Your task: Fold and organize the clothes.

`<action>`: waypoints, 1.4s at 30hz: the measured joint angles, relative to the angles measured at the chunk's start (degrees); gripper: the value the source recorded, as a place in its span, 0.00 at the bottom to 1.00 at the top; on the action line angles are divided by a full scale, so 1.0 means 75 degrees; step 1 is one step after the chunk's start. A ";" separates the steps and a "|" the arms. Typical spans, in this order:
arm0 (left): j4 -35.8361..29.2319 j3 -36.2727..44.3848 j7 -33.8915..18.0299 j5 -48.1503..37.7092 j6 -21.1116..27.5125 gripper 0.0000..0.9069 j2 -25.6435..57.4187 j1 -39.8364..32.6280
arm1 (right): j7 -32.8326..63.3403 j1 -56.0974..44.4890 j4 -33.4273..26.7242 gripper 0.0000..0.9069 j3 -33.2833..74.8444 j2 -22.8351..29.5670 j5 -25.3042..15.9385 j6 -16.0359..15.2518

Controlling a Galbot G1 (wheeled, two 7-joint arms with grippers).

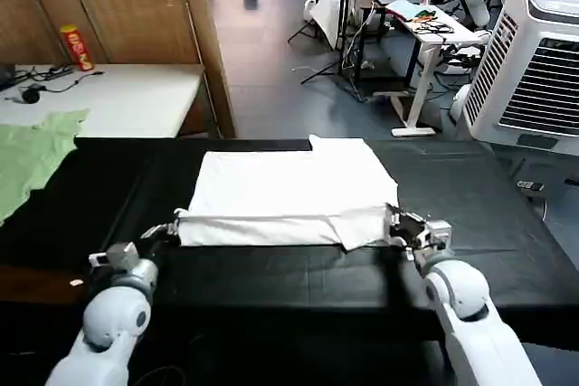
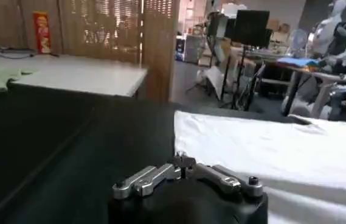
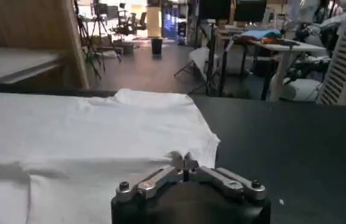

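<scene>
Black desk [image 1: 271,277] carries the white T-shirt [image 1: 289,192], partly folded, at its middle. Left gripper [image 1: 170,229] pinches the shirt's near-left edge, right gripper [image 1: 398,226] its near-right corner. Left wrist: jaws closed on cloth [image 2: 270,152]. Right wrist: jaws closed on cloth [image 3: 87,140].

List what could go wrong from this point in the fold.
1. The left gripper and right gripper pinch the white T-shirt only at its near corners; thin cloth might slip from one side and skew the fold.
2. The near edge already looks bunched towards the right corner, so creases may get folded in.
3. The light green garment lies nearby on the table's left; a wide sweep could snag it.
</scene>
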 joint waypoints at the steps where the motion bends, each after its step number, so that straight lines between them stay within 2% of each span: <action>1: 0.0061 0.0029 0.0000 0.0006 -0.0003 0.00 0.0002 -0.0060 | -0.0044 0.0078 -0.0091 0.00 -0.0031 0.0008 0.0000 0.0027; 3: 0.0185 0.0092 0.0000 0.0018 -0.0002 0.00 0.0003 -0.0162 | -0.0171 0.0240 -0.0278 0.00 -0.0109 0.0017 0.0017 0.0075; 5: 0.0299 0.0149 0.0011 0.0038 -0.0001 0.00 -0.0001 -0.0283 | -0.0222 0.0313 -0.0356 0.10 -0.0137 0.0009 0.0094 0.0057; 6: 0.0341 0.0184 0.0046 0.0043 0.0005 0.25 -0.0011 -0.0339 | -0.0223 0.0311 -0.0356 0.17 -0.0135 -0.0014 0.0179 0.0014; 7: 0.0384 0.0215 0.0093 0.0052 0.0028 0.97 -0.0028 -0.0391 | -0.0236 0.0302 -0.0347 0.97 -0.0122 -0.0039 0.0245 -0.0070; 10: 0.0463 0.0270 0.0130 0.0111 0.0053 0.97 -0.0070 -0.0485 | -0.0222 0.0168 -0.0131 0.97 -0.0045 -0.0113 0.0402 -0.0361; 15: 0.0461 0.0231 0.0116 0.0140 0.0059 0.97 -0.0066 -0.0451 | -0.0143 -0.0549 0.0732 0.97 0.0242 -0.0393 0.0466 -0.0761; 21: 0.0438 0.0086 0.0128 0.0144 0.0051 0.97 -0.0014 -0.0370 | -0.0091 -0.1557 0.1648 0.97 0.0625 -0.0493 0.0453 -0.0741; 26: 0.0210 -0.0009 0.0186 0.0090 0.0068 0.97 -0.0020 -0.0062 | -0.0077 -0.2020 0.1805 0.97 0.0835 -0.0460 0.0459 -0.0650; 28: 0.0081 -0.0039 0.0262 0.0022 0.0093 0.97 -0.0048 0.0121 | -0.0065 -0.2093 0.1800 0.90 0.0907 -0.0426 0.0476 -0.0600; 29: 0.0010 -0.0052 0.0295 -0.0023 0.0118 0.97 -0.0057 0.0221 | -0.0057 -0.2118 0.1792 0.84 0.0935 -0.0413 0.0479 -0.0585; 34: -0.0145 -0.0090 0.0385 -0.0049 0.0138 0.97 -0.0108 0.0610 | -0.0042 -0.2179 0.1667 0.75 0.0983 -0.0325 0.0538 -0.0543; 35: -0.0145 -0.0101 0.0404 -0.0066 0.0143 0.97 -0.0108 0.0648 | -0.0041 -0.2187 0.1637 0.69 0.0983 -0.0307 0.0539 -0.0543; 36: -0.0146 -0.0105 0.0417 -0.0091 0.0156 0.85 -0.0108 0.0685 | -0.0042 -0.2196 0.1605 0.58 0.0980 -0.0285 0.0539 -0.0543; 37: -0.0146 -0.0106 0.0425 -0.0107 0.0170 0.76 -0.0108 0.0709 | -0.0043 -0.2208 0.1584 0.55 0.0981 -0.0270 0.0539 -0.0543; 38: -0.0144 -0.0107 0.0430 -0.0125 0.0176 0.42 -0.0109 0.0727 | -0.0042 -0.2217 0.1554 0.43 0.0982 -0.0250 0.0539 -0.0538; 39: -0.0140 -0.0107 0.0435 -0.0135 0.0177 0.26 -0.0113 0.0743 | -0.0043 -0.2228 0.1529 0.43 0.0985 -0.0235 0.0540 -0.0532; 40: -0.0130 -0.0107 0.0451 -0.0137 0.0178 0.17 -0.0116 0.0753 | -0.0042 -0.2242 0.1506 0.34 0.0995 -0.0224 0.0542 -0.0527; 42: -0.0073 -0.0107 0.0479 -0.0135 0.0177 0.08 -0.0124 0.0751 | -0.0043 -0.2258 0.1477 0.27 0.1018 -0.0214 0.0546 -0.0517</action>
